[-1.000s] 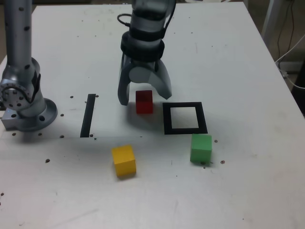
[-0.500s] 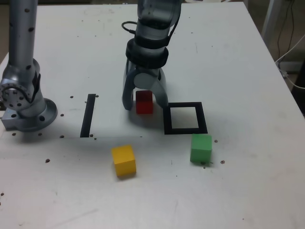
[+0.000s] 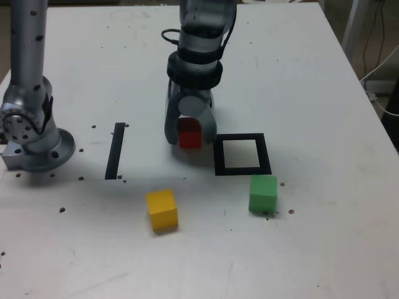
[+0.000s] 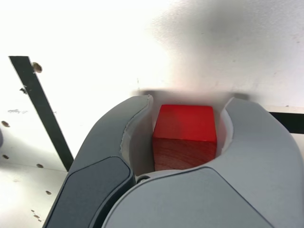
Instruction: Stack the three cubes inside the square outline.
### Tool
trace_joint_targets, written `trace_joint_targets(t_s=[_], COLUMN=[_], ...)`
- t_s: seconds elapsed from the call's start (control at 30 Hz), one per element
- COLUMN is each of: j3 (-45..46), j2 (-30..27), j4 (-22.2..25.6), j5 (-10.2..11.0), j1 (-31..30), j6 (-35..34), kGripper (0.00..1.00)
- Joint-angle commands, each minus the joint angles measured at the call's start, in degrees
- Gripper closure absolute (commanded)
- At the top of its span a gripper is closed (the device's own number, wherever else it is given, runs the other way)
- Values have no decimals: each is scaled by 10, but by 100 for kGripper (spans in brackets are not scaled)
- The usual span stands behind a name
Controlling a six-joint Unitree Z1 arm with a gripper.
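Note:
The red cube (image 3: 189, 136) rests on the white table, just to the exterior view's left of the square outline (image 3: 219, 156). My gripper (image 3: 189, 139) reaches down over it, one finger on each side. In the wrist view the red cube (image 4: 185, 128) fills the gap of the gripper (image 4: 188, 105), and both fingers press against its sides. A corner of the square outline (image 4: 285, 121) shows beside one finger. The yellow cube (image 3: 162, 210) lies nearer the front, and the green cube (image 3: 263, 194) sits just in front of the outline's right corner.
A straight black strip (image 3: 115, 151) lies on the table to the exterior view's left of the gripper and shows as the black strip (image 4: 40, 109) in the wrist view. The arm's grey base (image 3: 31, 134) stands at the far left. Cables hang off the table's right edge.
The fingers stood wide apart around the red cube a second ago and have drawn in against its sides. The cubes have not moved.

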Motion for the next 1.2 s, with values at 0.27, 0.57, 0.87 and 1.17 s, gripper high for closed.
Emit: trace_joint_targets(t_s=[0.27, 0.57, 0.87, 1.17], j3=[-57, -115, -167, -210], j2=[-21, -11, 48, 84], j4=[41, 37, 47, 75], j5=[-2, -21, -19, -9], j1=[-13, -44, -57, -61], j6=[1, -21, -27, -32], kGripper=[88, 88, 88, 88])
